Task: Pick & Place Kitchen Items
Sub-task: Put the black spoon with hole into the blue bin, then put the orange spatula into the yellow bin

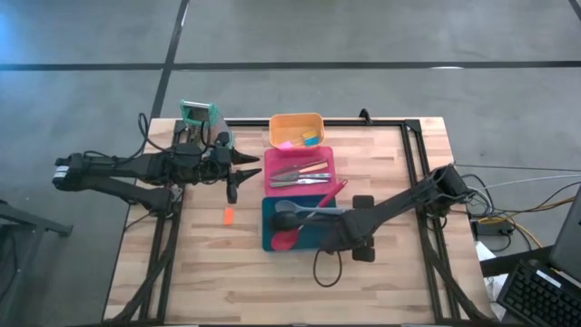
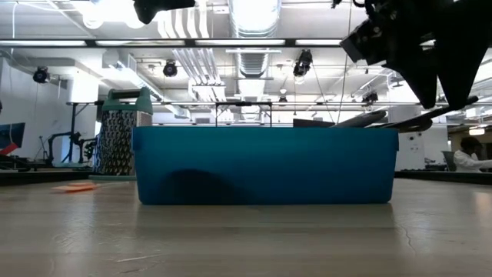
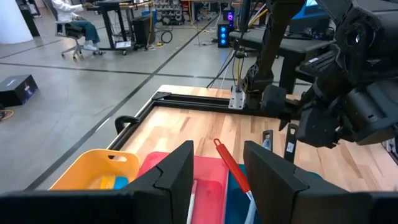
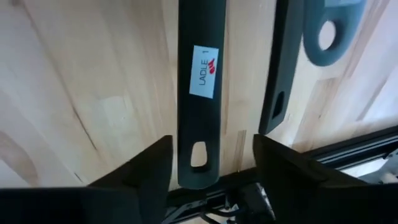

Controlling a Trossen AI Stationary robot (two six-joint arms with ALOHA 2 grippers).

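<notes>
Wood table (image 1: pixel 381 272): right claw (image 4: pixel 211 171) open astride black ladle (image 4: pixel 200 93); grey spoon (image 4: pixel 329 31) beside.

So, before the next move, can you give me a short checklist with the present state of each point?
1. Right gripper fingers apart around the black ladle handle: ok.
2. Ladle released, fingers not pressing it: cannot tell.
3. Ladle bowl inside the teal tray: cannot tell.
4. Left gripper holds nothing, fingers apart: ok.
5. Orange piece put away: not ok, it lies loose on the table.
</notes>
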